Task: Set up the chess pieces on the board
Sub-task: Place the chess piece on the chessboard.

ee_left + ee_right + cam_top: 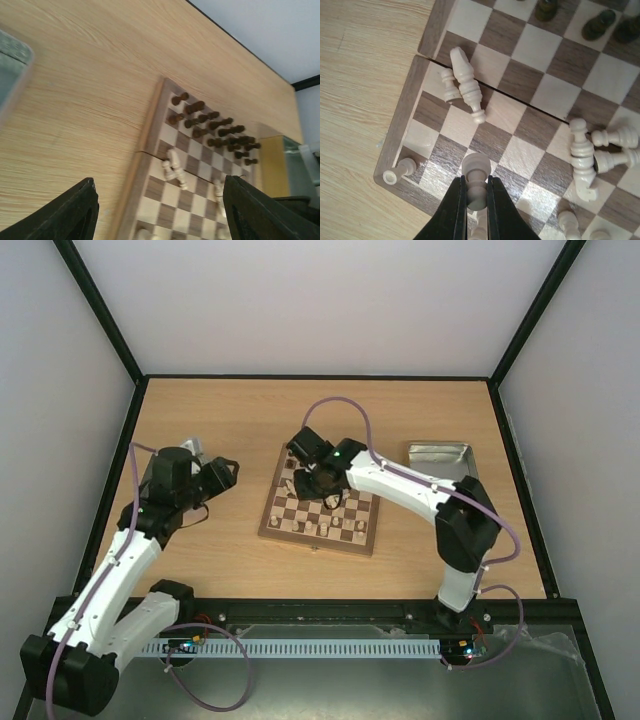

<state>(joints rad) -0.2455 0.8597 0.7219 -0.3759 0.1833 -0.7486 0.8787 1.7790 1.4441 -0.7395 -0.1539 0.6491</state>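
The board (pixel 300 525) lies mid-table. In the right wrist view my right gripper (pixel 476 184) is shut on a cream pawn-like chess piece (pixel 476 167), held just above the board's (pixel 402 125) near corner squares. Other cream pieces lie toppled: a tall one (pixel 466 82) beside a pawn (pixel 449 85) and a cluster (pixel 585 155) to the right; one (pixel 399 172) stands upright on the corner square. Dark pieces (pixel 215 130) stand in rows at the far side. My left gripper (pixel 160 220) hangs open over the table left of the board (pixel 150 130), with nothing between its fingers (pixel 70 215).
A grey metal tray (pixel 440 455) sits right of the board. Another tray's edge (pixel 10 70) shows at the left of the left wrist view. Black frame posts and pale walls close in the wooden table (pixel 220 560).
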